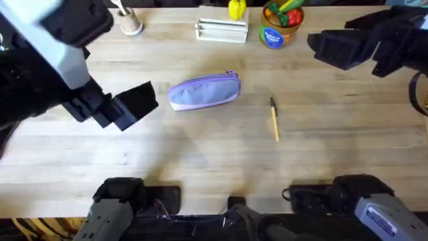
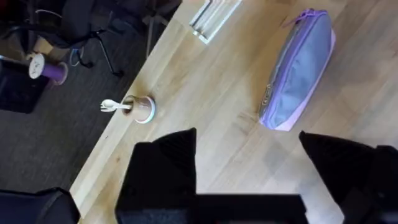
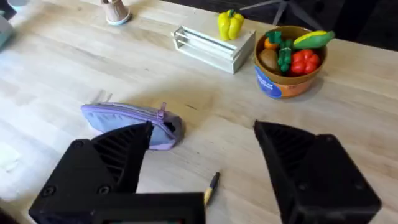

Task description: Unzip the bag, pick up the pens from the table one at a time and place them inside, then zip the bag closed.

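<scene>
Even, bright, diffuse light; no glare. Table (image 1: 200, 154) shadows soft and faint. Left arm (image 1: 40, 60) close under the overhead camera, blurred. Wrist-view fingers (image 3: 99, 174) slightly soft.

We are viewing two arms with black angular grippers, left gripper (image 1: 137, 105) and right gripper (image 1: 334, 48); white housing, grey bases, a printed label, thin wires.

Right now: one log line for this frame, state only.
stage: pre-unzip | bag: zipped, on table | pen: on table, right of bag | left gripper: open, empty | right gripper: open, empty
</scene>
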Controlling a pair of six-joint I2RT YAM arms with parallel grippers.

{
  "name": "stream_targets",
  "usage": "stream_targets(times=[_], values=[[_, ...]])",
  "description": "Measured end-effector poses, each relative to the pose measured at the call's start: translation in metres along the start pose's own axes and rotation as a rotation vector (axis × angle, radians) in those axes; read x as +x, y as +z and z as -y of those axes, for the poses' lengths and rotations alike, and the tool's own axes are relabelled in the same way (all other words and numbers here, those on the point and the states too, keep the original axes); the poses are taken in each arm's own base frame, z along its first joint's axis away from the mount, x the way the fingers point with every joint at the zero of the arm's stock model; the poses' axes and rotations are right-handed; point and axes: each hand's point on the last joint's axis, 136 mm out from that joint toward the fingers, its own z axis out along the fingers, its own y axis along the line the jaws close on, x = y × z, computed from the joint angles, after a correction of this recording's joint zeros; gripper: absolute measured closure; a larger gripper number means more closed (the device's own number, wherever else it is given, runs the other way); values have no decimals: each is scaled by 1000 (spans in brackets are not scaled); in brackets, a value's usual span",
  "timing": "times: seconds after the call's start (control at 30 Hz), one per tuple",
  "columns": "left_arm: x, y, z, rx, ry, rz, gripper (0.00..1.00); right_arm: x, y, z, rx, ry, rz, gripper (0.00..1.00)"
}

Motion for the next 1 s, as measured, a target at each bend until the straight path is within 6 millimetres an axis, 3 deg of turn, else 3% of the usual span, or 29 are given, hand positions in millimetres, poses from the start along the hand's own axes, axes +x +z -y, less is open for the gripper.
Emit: stream_targets(times=[0.37,0.73,1.0], values=[[17,6,29,155,49,-64,10,0,0,-1,-8,-9,2,5],[39,65,53,486,131,-122,7,4,0,-2,-9,-68,-14,4],[60,107,60,678,49,-85,8,47,-5,-7,-40,-117,-183,4]])
